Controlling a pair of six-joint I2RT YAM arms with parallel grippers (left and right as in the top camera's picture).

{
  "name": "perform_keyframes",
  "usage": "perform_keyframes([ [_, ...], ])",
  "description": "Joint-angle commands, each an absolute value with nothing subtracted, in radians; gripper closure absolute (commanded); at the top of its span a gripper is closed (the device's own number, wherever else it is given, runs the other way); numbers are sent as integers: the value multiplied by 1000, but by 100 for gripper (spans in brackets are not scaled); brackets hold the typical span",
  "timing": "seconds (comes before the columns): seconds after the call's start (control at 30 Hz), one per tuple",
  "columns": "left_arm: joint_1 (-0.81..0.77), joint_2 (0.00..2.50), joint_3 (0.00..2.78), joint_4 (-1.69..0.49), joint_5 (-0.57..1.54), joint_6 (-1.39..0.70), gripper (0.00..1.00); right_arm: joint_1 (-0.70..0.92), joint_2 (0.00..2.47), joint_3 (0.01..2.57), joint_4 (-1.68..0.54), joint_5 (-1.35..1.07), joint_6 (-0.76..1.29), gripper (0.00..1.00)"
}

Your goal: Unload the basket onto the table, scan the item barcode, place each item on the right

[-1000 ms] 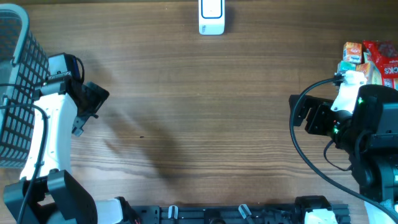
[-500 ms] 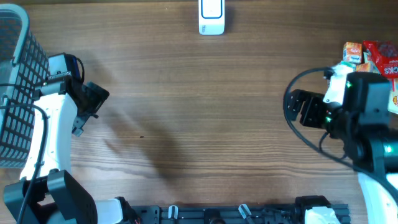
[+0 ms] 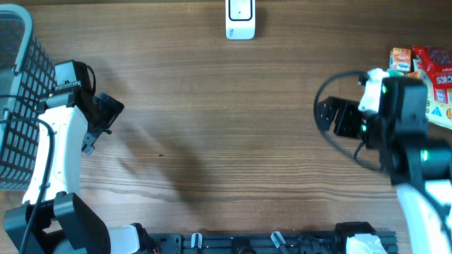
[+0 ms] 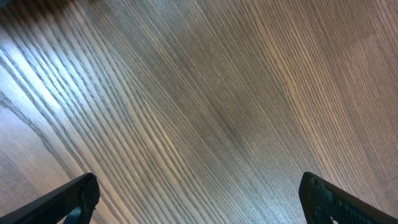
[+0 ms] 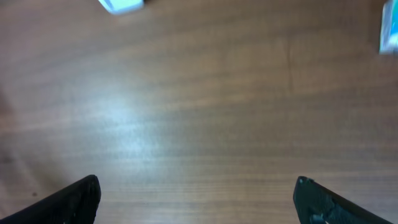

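Overhead: white scanner point(image 3: 240, 21) lies lengthwise, far-to-near.

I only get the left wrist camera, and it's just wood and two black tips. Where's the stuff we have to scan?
Observer: A pile of snack packets lies at the far right edge of the overhead view.
Operator: Is there a scanner thingy?
Observer: A white device, probably the scanner, stands at the far edge, in the middle.
Operator: Is the other hand holding something?
Observer: No. The right gripper is open and empty, to the left of the packets.
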State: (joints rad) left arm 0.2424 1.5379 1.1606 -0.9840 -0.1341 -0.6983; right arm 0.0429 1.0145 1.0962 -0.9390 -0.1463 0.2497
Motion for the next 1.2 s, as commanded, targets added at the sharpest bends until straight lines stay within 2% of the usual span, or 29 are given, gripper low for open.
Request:
perform_keyframes([
  [0.0, 247, 1536, 1176, -984, -147, -715, 0, 42, 804, 942, -860, -167, 229, 0],
  [0.3, 247, 1536, 1176, -984, -147, -715, 0, 42, 403, 549, -545, -266, 50, 0],
  [0.53, 247, 1536, 1176, -984, -147, -715, 0, 42, 200, 316, -329, -270, 53, 0],
  [0.83, 247, 1536, 1176, -984, -147, -715, 0, 42, 47, 171, -191, -271, 51, 0],
  [1.17, 247, 1536, 1176, -984, -147, -715, 0, 42, 3, 52, -24, -245, 52, 0],
])
